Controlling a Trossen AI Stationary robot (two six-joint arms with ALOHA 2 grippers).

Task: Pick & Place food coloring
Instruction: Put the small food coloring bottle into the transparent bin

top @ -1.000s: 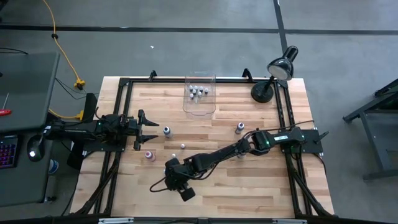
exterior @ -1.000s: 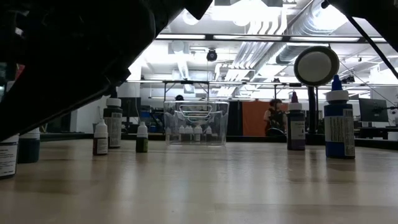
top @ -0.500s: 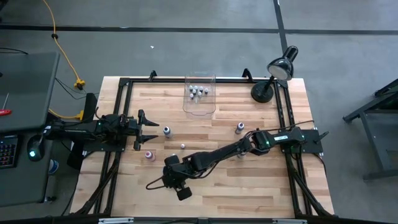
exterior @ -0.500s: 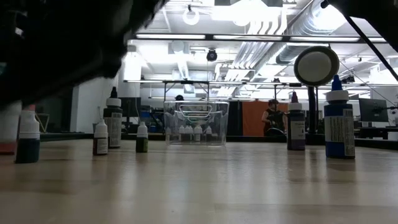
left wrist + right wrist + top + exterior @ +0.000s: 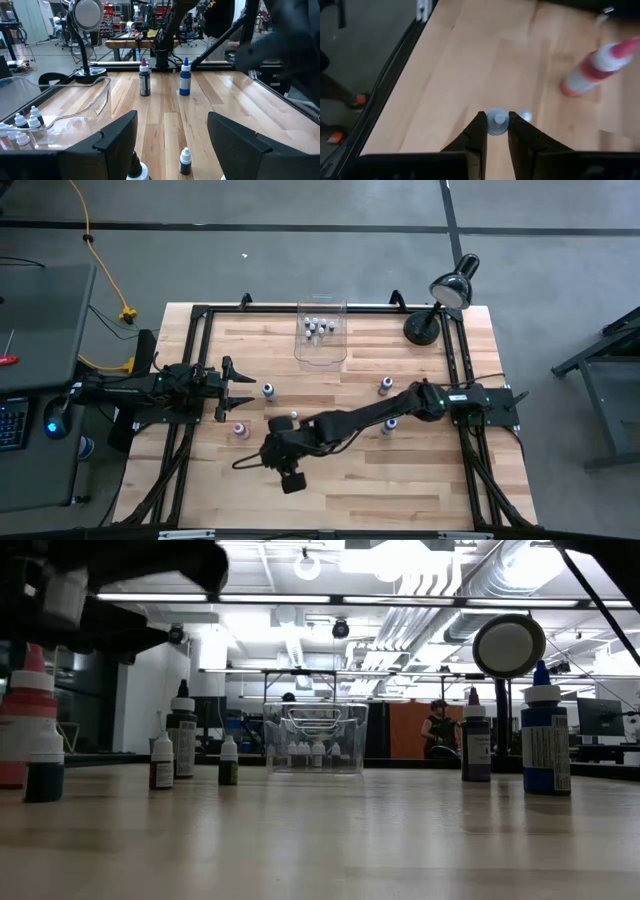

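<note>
My right gripper (image 5: 497, 131) is shut on one tiny food coloring bottle (image 5: 497, 122), seen from above by its whitish cap, well above the table; in the high view the gripper (image 5: 266, 446) is over the table's near left part. More food coloring bottles stand upright on the wood: a pink one (image 5: 238, 430), a grey one (image 5: 268, 390), a tiny one (image 5: 293, 415) and two on the right (image 5: 385, 385). Several lie inside the clear bin (image 5: 320, 352). My left gripper (image 5: 172, 150) waits open at the left edge. My right gripper pinches the bottle by its cap (image 5: 497, 119) between its two fingers (image 5: 477, 131). The fingers slant down from the table's right side. The bottle stands upright in the hold and is lifted clear of the table; its body is hidden under the cap.
A black desk lamp (image 5: 440, 305) stands at the far right corner. A black frame (image 5: 200, 315) runs round the table. In the low view a pink bottle (image 5: 25, 720) and a dark teal one (image 5: 45, 765) stand under the raised gripper; larger bottles (image 5: 545, 735) stand at the right.
My right gripper has gone up and slightly toward the far edge, rolling its wrist, with the small bottle lifted off the table between its fingers. In the low view the dark hand has cleared the left side and uncovered the pink and teal bottles.
</note>
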